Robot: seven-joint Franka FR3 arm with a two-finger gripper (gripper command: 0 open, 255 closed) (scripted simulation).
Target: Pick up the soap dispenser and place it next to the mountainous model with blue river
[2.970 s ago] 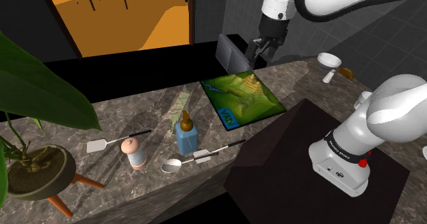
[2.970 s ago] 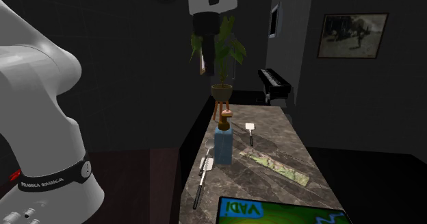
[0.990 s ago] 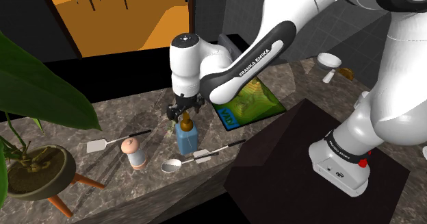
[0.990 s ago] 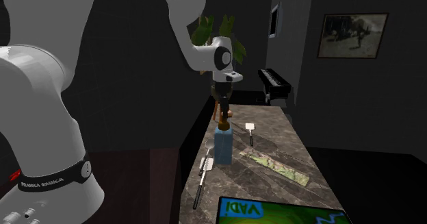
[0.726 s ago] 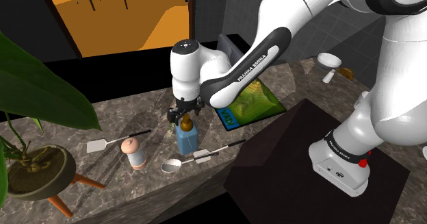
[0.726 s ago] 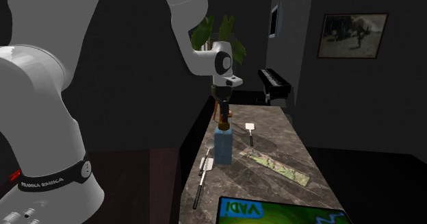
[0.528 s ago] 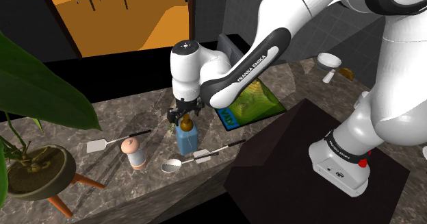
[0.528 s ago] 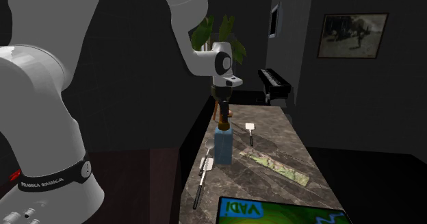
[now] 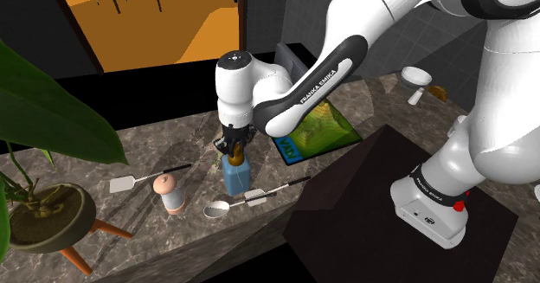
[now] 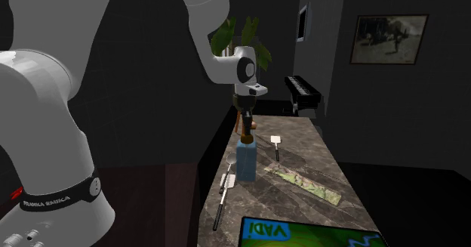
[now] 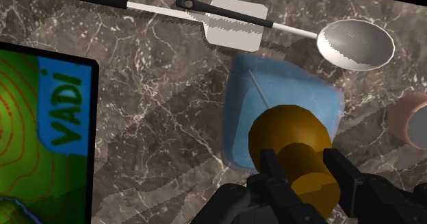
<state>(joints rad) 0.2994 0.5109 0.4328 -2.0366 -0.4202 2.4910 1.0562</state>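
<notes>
Pincer (image 11: 306, 178): closed on the brown pump head of the soap dispenser (image 11: 277, 85), pinching it from both sides. The white arm (image 9: 298, 89) comes down on it from above.

Soap dispenser: pale blue body, upright, and it appears to rest on the marbled tabletop (image 11: 150, 106), though the base contact is poorly seen. It stands near the front edge in the shoulder view.

Just beside the dispenser, towards that edge: a spatula (image 11: 233, 25) with a white blade and a black-ended handle. A spoon (image 11: 356, 43) lies with its handle across the blade. Neither touches the bottle.

On the dispenser's other flank, near but apart, stands a small pinkish shaker (image 9: 170, 190).

The relief model (image 9: 316, 121), a green and yellow square with a blue band lettered VADI, lies flat on the tabletop. It sits up and to the shoulder view's right of the dispenser, with bare stone between them.

Behind the dispenser lies a narrow patterned strip (image 9: 223, 138). A second spatula (image 9: 121, 184) lies towards the shoulder view's left.

Farthest along the tabletop in the second exterior view is a potted plant (image 10: 243, 57).
</notes>
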